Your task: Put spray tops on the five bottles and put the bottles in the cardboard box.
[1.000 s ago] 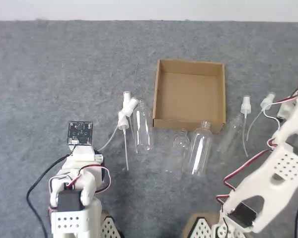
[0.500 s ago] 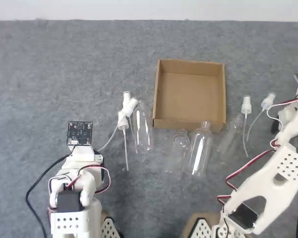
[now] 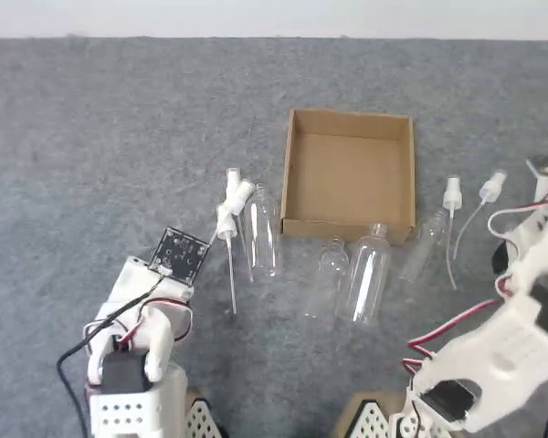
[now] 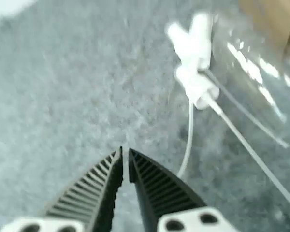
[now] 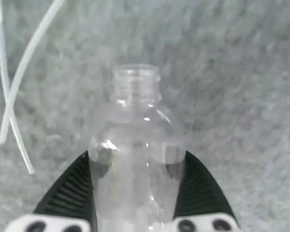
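My right gripper is shut on a clear open-necked bottle held over the grey carpet, its jaws pressed on both sides of the body. My left gripper is shut on nothing, a short way from a cluster of white spray tops with long dip tubes. In the high view those spray tops lie beside a lying bottle. Three more bottles lie in front of the cardboard box. Two spray tops lie to its right.
The left arm stands at the table's near left, the right arm at the near right with red and white cables. Two thin dip tubes cross the carpet beside the held bottle. Open carpet stretches to the far left.
The left arm's wrist has swung right, toward the spray tops. The right arm has shifted toward the near edge. Bottles, tops and box on the carpet have not moved.
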